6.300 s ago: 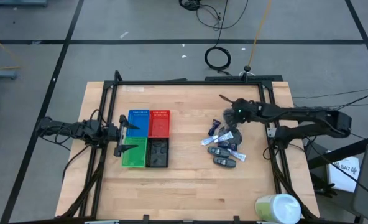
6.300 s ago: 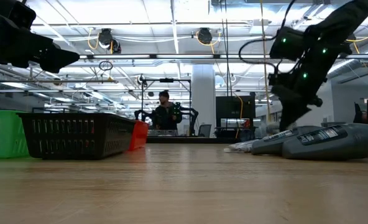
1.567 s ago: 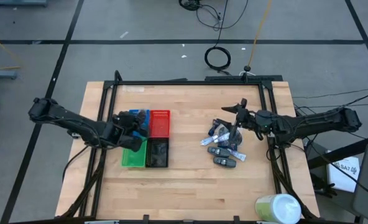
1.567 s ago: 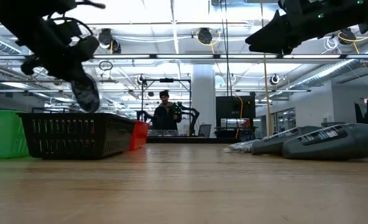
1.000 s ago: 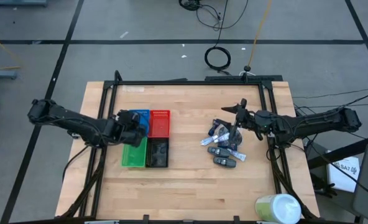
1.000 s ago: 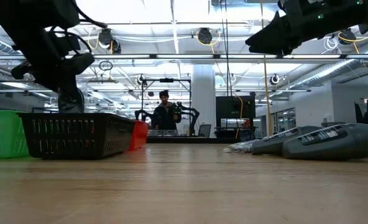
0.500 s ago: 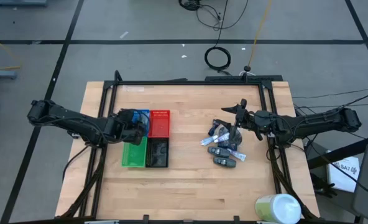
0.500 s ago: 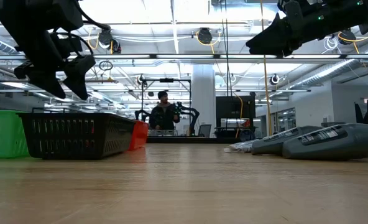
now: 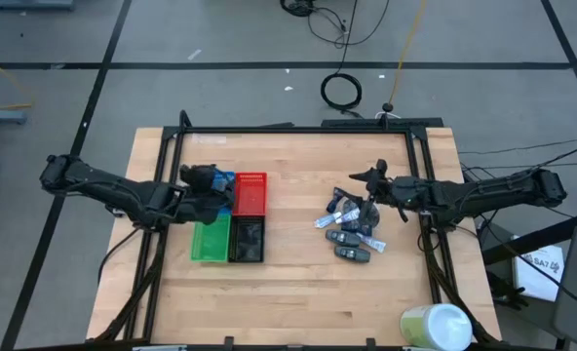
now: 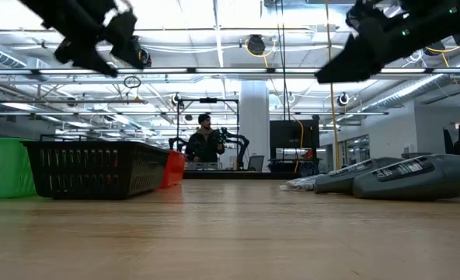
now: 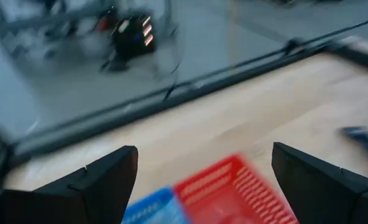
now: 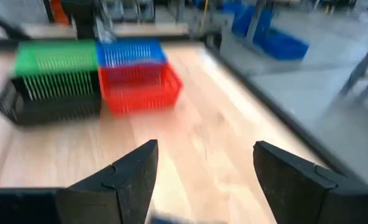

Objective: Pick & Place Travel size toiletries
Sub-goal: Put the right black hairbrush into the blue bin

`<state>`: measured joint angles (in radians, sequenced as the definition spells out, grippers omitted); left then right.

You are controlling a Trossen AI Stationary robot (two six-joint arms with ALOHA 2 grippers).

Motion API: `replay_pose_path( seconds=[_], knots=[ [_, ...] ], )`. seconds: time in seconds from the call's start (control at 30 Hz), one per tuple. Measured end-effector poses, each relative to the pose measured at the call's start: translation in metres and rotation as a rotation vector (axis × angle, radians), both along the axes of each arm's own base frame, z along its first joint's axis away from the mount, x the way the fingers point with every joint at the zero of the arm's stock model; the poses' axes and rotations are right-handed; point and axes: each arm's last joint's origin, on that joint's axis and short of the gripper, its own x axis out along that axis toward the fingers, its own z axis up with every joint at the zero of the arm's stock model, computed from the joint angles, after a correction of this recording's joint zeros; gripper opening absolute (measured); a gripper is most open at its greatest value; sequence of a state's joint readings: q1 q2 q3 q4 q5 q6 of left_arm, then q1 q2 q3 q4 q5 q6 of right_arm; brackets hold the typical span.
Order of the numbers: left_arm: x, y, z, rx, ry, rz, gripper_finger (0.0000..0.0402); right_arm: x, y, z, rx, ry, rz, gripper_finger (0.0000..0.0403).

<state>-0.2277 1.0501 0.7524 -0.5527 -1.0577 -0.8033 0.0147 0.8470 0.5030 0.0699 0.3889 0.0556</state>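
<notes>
Toiletries (image 9: 350,232) lie in small heap on right half of table (image 9: 298,292), long sides mostly flat across wood. Right gripper (image 9: 373,181) hangs well above heap's far edge, fingers part open, holding nothing. Much nearer arm. Left gripper (image 9: 209,179) well apart, raised over blue tray (image 9: 222,181), fingers wide, nothing held.

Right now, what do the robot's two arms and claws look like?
Both arms are dark, slim and jointed, with black cables along them. The left claw and right claw each end in two broad, flat black fingers with angular tips. No markings show.
</notes>
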Motion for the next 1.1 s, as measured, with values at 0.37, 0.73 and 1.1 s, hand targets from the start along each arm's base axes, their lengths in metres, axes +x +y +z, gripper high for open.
replay_pose_path(
  seconds=[0.37,0.73,1.1],
  knots=[
    [0.022,-0.006,0.010,0.052,0.001,-0.182,0.0363,-0.040,-0.005,-0.049,0.367,0.490,-0.296,0.0254],
    [0.025,0.004,0.006,0.018,0.013,-0.174,0.0363,-0.047,-0.006,-0.057,0.514,0.547,-0.346,0.0254],
    [0.026,0.005,0.007,0.014,0.009,-0.179,0.0363,-0.059,-0.011,-0.104,0.688,0.435,-0.470,0.0254]
  ],
)
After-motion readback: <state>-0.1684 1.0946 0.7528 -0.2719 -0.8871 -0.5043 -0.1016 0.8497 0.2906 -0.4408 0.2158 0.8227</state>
